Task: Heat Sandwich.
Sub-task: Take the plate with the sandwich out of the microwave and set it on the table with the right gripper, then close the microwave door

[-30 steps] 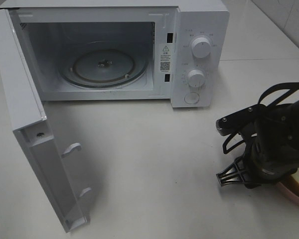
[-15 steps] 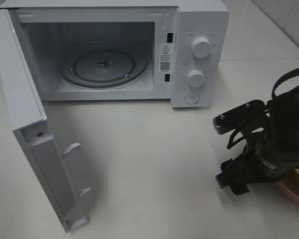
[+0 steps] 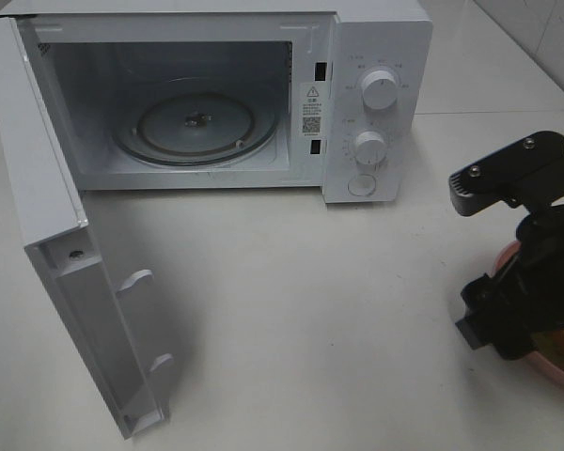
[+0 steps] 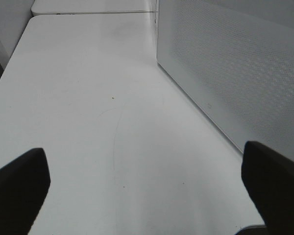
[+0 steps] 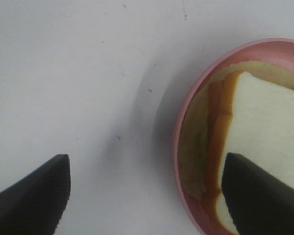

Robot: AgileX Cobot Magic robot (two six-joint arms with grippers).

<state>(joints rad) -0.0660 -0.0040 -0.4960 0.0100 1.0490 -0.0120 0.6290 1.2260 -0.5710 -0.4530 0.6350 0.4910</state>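
The sandwich (image 5: 269, 132), pale white bread with golden-orange crust over a thin yellowish layer, lies on a round pink plate (image 5: 179, 147) at the table's right edge. In the high view only a sliver of the sandwich (image 3: 562, 340) and of the plate rim (image 3: 556, 374) shows under the right arm. My right gripper (image 5: 147, 196) is open above the plate's rim, with one finger (image 5: 34, 196) over the bare table and the other over the bread. It also shows in the high view (image 3: 522, 315). My left gripper (image 4: 142, 191) is open and empty, beside the microwave's open door.
The white microwave (image 3: 376, 103) stands at the back with its door (image 3: 85, 319) swung fully open to the left. Its glass turntable (image 3: 197, 127) holds nothing. The microwave's perforated door fills one side of the left wrist view. The table (image 3: 291, 310) is white.
My right arm has swung to the right and turned, so the gripper now sits over the pink plate's rim. The microwave and door have not moved.
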